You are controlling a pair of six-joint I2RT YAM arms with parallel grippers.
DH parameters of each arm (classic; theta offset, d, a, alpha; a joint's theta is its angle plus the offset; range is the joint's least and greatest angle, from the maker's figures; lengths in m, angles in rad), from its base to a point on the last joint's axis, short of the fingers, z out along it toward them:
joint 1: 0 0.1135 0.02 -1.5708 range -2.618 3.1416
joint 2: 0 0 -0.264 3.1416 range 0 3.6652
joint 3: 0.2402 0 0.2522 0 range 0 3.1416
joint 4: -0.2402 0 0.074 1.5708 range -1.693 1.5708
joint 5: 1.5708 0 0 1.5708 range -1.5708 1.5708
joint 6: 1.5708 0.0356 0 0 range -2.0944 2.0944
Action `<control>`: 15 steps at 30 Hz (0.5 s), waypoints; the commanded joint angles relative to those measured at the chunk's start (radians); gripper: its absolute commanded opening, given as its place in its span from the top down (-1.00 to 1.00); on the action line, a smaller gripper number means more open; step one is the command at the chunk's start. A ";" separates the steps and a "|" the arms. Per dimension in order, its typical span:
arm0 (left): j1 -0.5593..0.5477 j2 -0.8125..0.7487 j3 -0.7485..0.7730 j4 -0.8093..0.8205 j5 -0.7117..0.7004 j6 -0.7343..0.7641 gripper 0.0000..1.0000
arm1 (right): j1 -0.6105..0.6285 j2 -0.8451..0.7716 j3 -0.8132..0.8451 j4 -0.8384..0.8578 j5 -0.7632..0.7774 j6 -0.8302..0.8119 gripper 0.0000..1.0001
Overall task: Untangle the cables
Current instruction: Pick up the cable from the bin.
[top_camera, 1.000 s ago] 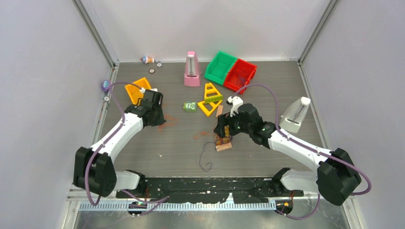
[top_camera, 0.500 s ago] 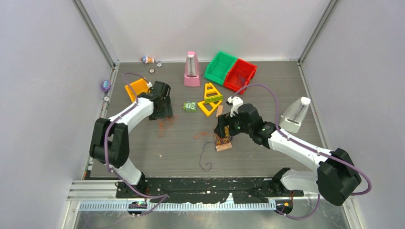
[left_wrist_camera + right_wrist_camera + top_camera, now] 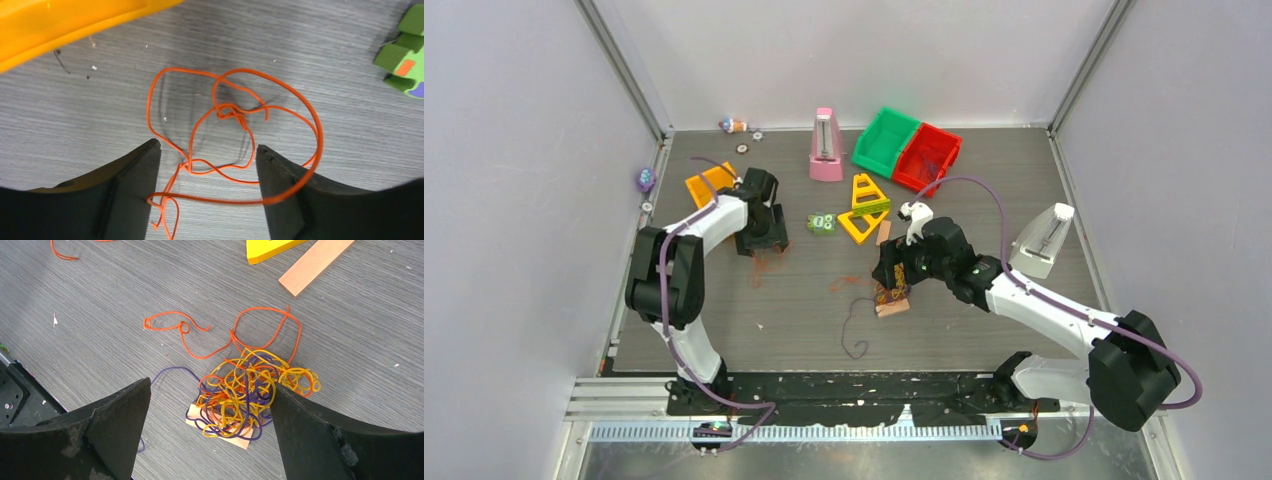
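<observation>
The cables form a small tangle (image 3: 890, 293) of yellow, orange and purple strands lying on a small wooden block (image 3: 240, 440). My right gripper (image 3: 211, 385) hovers open just above the tangle (image 3: 245, 395), holding nothing. One loose orange cable (image 3: 235, 117) lies knotted on the table under my left gripper (image 3: 207, 147), which is open; one loop drapes over its right finger (image 3: 285, 185). From above, the left gripper (image 3: 764, 240) sits at the mid left, the right gripper (image 3: 889, 275) at centre. Another orange cable (image 3: 190, 335) and a purple strand (image 3: 854, 330) lie loose near the tangle.
An orange bin (image 3: 709, 185) lies just behind the left gripper, a green toy (image 3: 822, 222) to its right. Yellow triangles (image 3: 864, 195), a wood strip (image 3: 883, 233), a pink metronome (image 3: 826, 145), green (image 3: 886, 140) and red (image 3: 927, 155) bins stand behind. A white metronome (image 3: 1044, 240) is at right.
My left gripper has gone from shut to open, and the left arm has moved down and shifted slightly right over the loose orange cable. The right arm has not moved.
</observation>
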 commanded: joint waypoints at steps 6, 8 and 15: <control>-0.009 0.024 0.083 -0.110 0.007 0.020 -0.08 | 0.000 -0.059 0.026 0.023 0.008 0.005 -0.85; -0.008 0.035 0.098 -0.130 0.013 0.024 0.23 | 0.000 -0.059 0.023 0.027 0.003 0.008 -0.85; 0.007 0.057 0.130 -0.162 0.042 0.034 0.35 | 0.000 -0.074 0.028 0.019 0.007 0.003 -0.84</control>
